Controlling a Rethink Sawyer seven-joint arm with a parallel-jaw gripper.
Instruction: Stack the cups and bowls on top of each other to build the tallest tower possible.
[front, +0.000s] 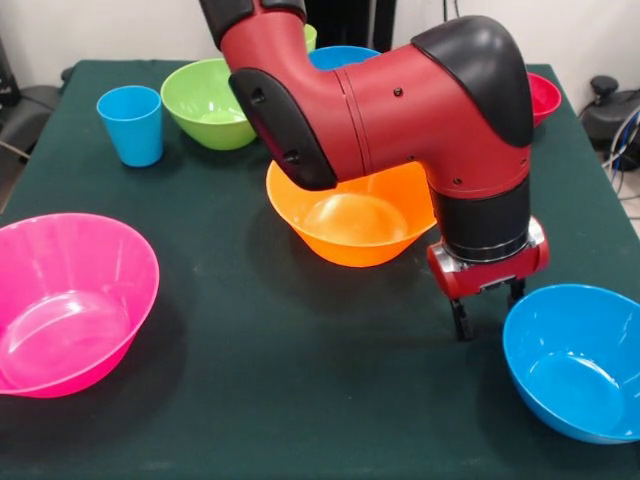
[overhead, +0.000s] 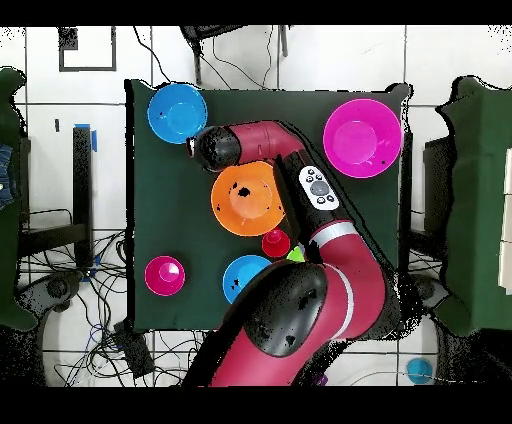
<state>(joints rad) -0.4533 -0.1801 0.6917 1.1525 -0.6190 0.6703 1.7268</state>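
My gripper (front: 487, 310) hangs open and empty just above the table, between the orange bowl (front: 350, 225) and a blue bowl (front: 575, 360) at the front right. The orange bowl is empty, and every bowl stands alone; no tower shows. A pink bowl (front: 70, 300) sits front left. At the back are a light blue cup (front: 132, 123), a lime green bowl (front: 207, 100), a second blue bowl (front: 340, 55) and a small red bowl (front: 543, 97). From overhead, a red cup (overhead: 276, 243) stands next to the orange bowl (overhead: 247, 197). My arm hides it in the front view.
The dark green table (front: 300, 400) carries everything. My arm's elbow (front: 400, 110) spans the orange bowl and covers part of the back row. Overhead, cables (overhead: 100, 300) lie on the floor beside the table.
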